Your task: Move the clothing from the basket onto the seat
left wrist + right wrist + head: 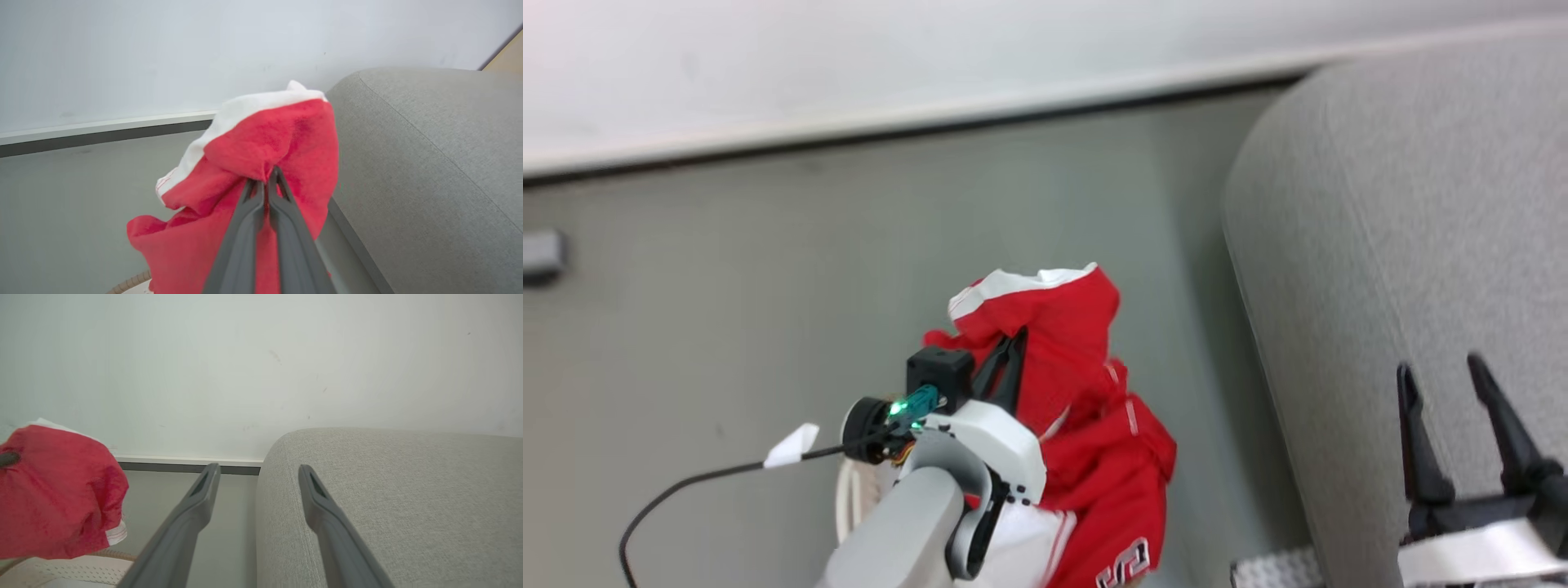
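A bright red garment (1086, 408) with white panels and a letter print hangs in the air over the floor, left of the grey sofa (1405, 245). My left gripper (1013, 347) is shut on a fold of it; in the left wrist view the red cloth (261, 147) bunches around the closed fingertips (269, 179). My right gripper (1441, 371) stands open above the sofa arm, nothing between its fingers (204, 486). In the right wrist view the garment (57, 490) shows at the left above the white perforated basket (61, 571), and the sofa (388, 490) lies ahead. A bit of the basket's brown rim (130, 281) shows below.
Grey floor (727, 310) runs to a pale wall with a white skirting board (931, 114). A black cable (686, 482) trails from my left wrist. A small grey object (541, 253) sits at the far left edge.
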You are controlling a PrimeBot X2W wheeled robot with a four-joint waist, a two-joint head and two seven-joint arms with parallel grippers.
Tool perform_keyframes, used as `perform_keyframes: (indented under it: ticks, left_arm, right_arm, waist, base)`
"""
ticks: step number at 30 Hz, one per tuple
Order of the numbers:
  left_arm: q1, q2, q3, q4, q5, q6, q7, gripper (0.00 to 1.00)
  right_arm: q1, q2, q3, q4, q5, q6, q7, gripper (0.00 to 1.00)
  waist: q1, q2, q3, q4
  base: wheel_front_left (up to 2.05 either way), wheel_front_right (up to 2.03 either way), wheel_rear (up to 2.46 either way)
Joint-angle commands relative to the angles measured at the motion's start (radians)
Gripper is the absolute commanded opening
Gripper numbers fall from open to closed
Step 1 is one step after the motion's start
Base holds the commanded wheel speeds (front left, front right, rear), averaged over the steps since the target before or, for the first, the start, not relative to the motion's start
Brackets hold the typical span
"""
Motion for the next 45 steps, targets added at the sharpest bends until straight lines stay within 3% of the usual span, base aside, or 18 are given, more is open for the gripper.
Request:
perform_keyframes:
  ticks: [1, 10, 20, 28, 38, 45]
  left_arm:
    - [0.033, 0.01, 0.015, -0.021, -0.012, -0.006, -0.001, 0.0]
    - [0.11, 0.043, 0.071, -0.129, -0.039, -0.027, 0.0, 0.0]
    - [0.168, 0.102, 0.09, -0.288, -0.075, -0.01, 0.055, 0.0]
    - [0.215, 0.147, 0.098, -0.418, -0.083, 0.026, 0.111, 0.0]
    - [0.24, 0.168, 0.09, -0.485, -0.081, 0.051, 0.14, 0.0]
    - [0.217, 0.158, 0.075, -0.518, -0.076, 0.056, 0.155, 0.0]
  right_arm:
    - [0.037, -0.005, 0.0, 0.008, -0.007, -0.002, -0.003, 1.0]
    - [0.163, 0.001, 0.003, 0.032, -0.019, -0.002, -0.003, 1.0]
    - [0.233, 0.001, 0.012, 0.027, -0.025, -0.002, -0.003, 1.0]
    - [0.263, 0.009, 0.023, 0.022, -0.026, -0.002, -0.003, 1.0]
    - [0.271, 0.004, 0.041, 0.0, -0.017, -0.002, -0.003, 1.0]
    - [0.226, -0.023, 0.176, -0.013, 0.094, -0.002, -0.003, 1.0]
  waist:
    - [0.0003, 0.0, -0.133, 0.06]
    - [0.0003, 0.0, -0.303, 0.091]
    - [0.0003, 0.0, -0.4, 0.082]
    - [0.0003, 0.0, -0.433, 0.06]
    - [0.0003, 0.0, -0.431, 0.049]
    - [0.0003, 0.0, -0.416, 0.053]
  base:
    - [0.0, 0.0, 0.0]
    - [0.0, 0.0, 0.0]
    - [0.0, 0.0, 0.0]
    - [0.0, 0.0, 0.0]
    - [0.0, 0.0, 0.0]
    - [0.0, 0.0, 0.0]
